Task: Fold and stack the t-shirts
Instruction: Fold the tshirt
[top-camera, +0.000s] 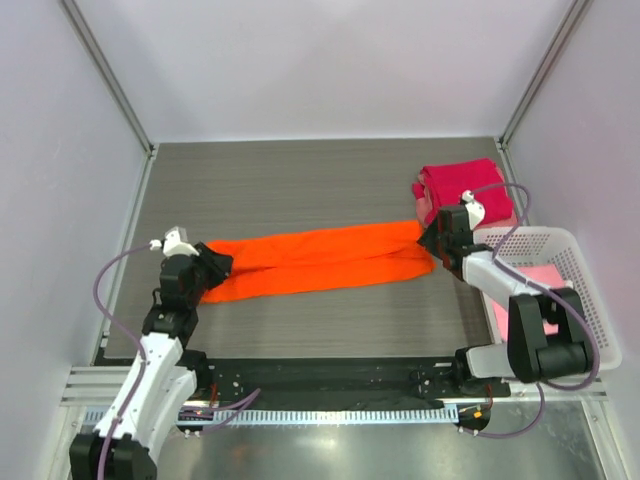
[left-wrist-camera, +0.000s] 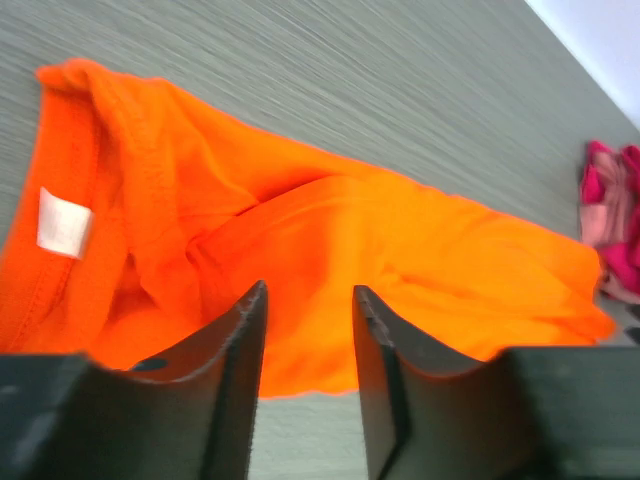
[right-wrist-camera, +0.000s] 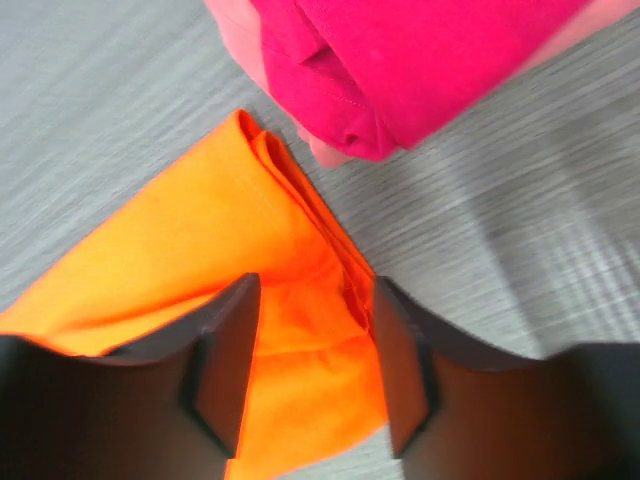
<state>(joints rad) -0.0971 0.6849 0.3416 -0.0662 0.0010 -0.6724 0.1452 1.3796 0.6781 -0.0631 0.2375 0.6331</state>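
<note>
**Orange shirt stretched in a long band between parted jaws**

Orange cotton, the orange t-shirt (top-camera: 320, 262) lies folded lengthwise on the grey wood-grain table (top-camera: 300, 190), one end at each gripper. The left gripper (left-wrist-camera: 305, 295) stands narrowly parted over its bunched end, with bare table showing between the fingers lower down. The right gripper (right-wrist-camera: 310, 285) is also parted, with orange cloth filling the gap; whether it pinches the cloth I cannot tell. Just beyond the right jaws sits the folded magenta-red t-shirt (top-camera: 465, 185), near the table's far right corner. Under the right arm stands a white basket (top-camera: 575, 250) holding a pale pink t-shirt (top-camera: 540, 275). White walls close in three sides, and open table lies beyond the band. Only the left wrist view shows a white label (left-wrist-camera: 63, 222) left of its jaws.
</note>
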